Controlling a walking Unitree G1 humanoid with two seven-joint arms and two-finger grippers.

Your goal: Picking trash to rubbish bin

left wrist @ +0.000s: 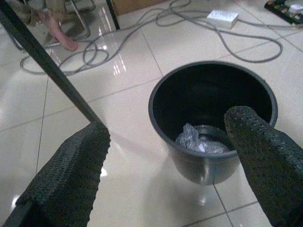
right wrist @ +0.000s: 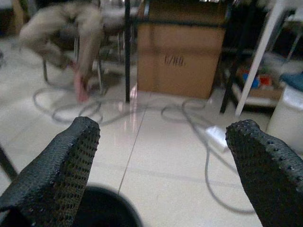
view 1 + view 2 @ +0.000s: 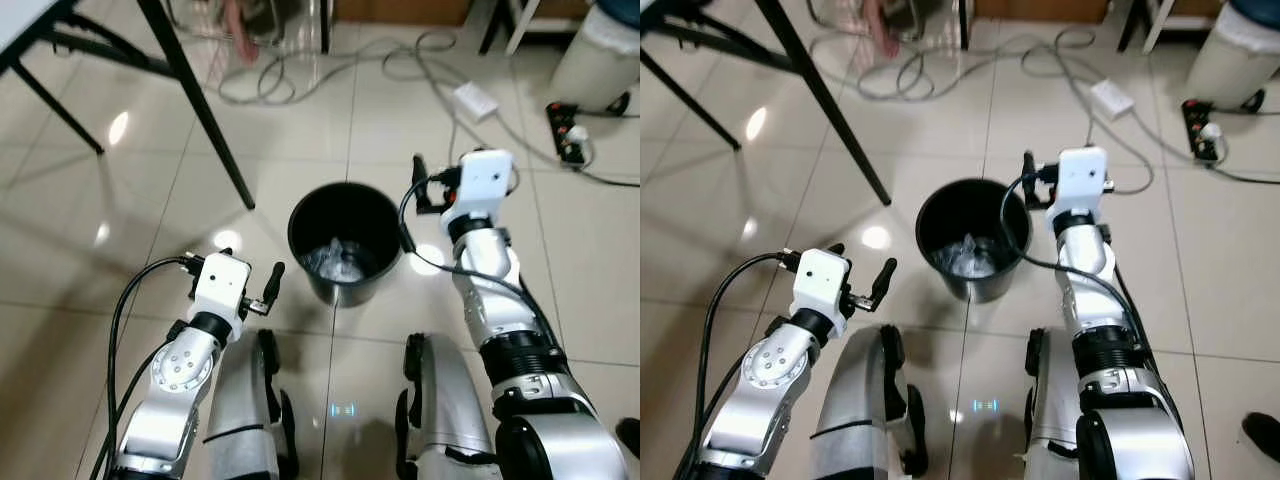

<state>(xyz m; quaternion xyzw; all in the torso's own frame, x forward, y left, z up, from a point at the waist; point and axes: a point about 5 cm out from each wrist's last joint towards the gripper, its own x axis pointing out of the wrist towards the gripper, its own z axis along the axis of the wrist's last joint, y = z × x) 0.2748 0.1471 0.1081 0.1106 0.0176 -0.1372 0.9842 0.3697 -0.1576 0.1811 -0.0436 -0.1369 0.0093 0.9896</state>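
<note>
Left wrist view gives me crumpled trash (image 1: 199,141) lying inside the black bin (image 1: 211,156) on the tiled floor (image 1: 128,184), just ahead of my left gripper (image 3: 262,290), fingers spread and empty. My right gripper (image 2: 165,175), likewise released, hangs beside the bin's rim.

An office or workroom with a glossy tiled floor (image 3: 120,230): grey cables (image 3: 300,75) and a black power strip (image 3: 570,130) trail beyond the black rubbish bin (image 3: 345,240), a black-legged counter (image 3: 200,110) stands beside it, and a cardboard box (image 2: 180,56) sits farther back near a seated person (image 2: 71,33).
</note>
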